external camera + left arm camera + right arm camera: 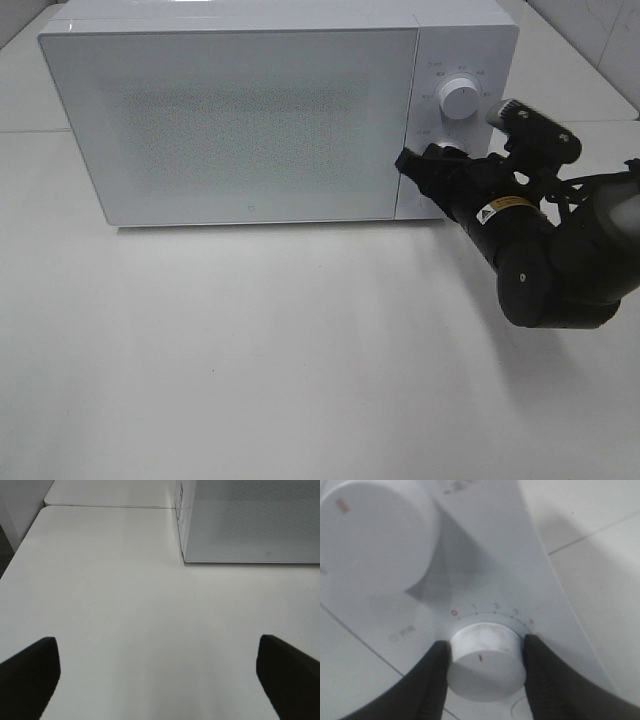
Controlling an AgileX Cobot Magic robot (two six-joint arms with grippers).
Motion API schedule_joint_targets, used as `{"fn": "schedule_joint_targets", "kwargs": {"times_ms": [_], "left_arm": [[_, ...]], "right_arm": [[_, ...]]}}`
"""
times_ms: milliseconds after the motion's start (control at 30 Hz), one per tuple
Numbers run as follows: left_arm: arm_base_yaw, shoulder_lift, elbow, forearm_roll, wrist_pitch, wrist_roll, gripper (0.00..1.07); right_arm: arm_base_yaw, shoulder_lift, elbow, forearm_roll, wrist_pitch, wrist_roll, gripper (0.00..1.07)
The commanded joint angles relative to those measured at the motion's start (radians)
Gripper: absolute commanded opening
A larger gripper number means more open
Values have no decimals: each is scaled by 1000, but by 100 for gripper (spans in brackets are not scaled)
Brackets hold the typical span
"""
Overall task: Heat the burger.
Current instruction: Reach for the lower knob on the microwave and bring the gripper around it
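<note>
The burger is not in view. The white microwave (250, 120) stands at the back of the table with its door closed. My right gripper (415, 165) is at the control panel, below the upper knob (459, 97). In the right wrist view the gripper (485, 672) is shut on the lower timer knob (485, 660), one black finger (432, 680) on each side. The knob's red mark points away from the 0 on the dial. My left gripper (160, 680) is open and empty above the bare table, in front of the microwave's left corner (182, 555).
The white table (250, 350) runs wide in front of the microwave. A seam between table tops (110, 506) lies behind it. The right arm's black body (560, 260) hangs over the table's right side. The upper knob also shows in the right wrist view (370, 545).
</note>
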Motion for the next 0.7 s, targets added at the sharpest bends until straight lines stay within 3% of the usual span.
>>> {"fn": "schedule_joint_targets", "kwargs": {"times_ms": [33, 133, 300, 700], "left_arm": [[4, -15, 1, 0, -2, -7, 101], [4, -15, 1, 0, -2, -7, 101], [4, -15, 1, 0, -2, -7, 101], [4, -15, 1, 0, -2, -7, 101]], "right_arm": [[-5, -4, -9, -8, -108, 378, 8], [-5, -4, -9, -34, -108, 721, 9], [-5, -4, -9, -79, -118, 1039, 10], [-6, -4, -9, -74, -120, 1348, 13]]}}
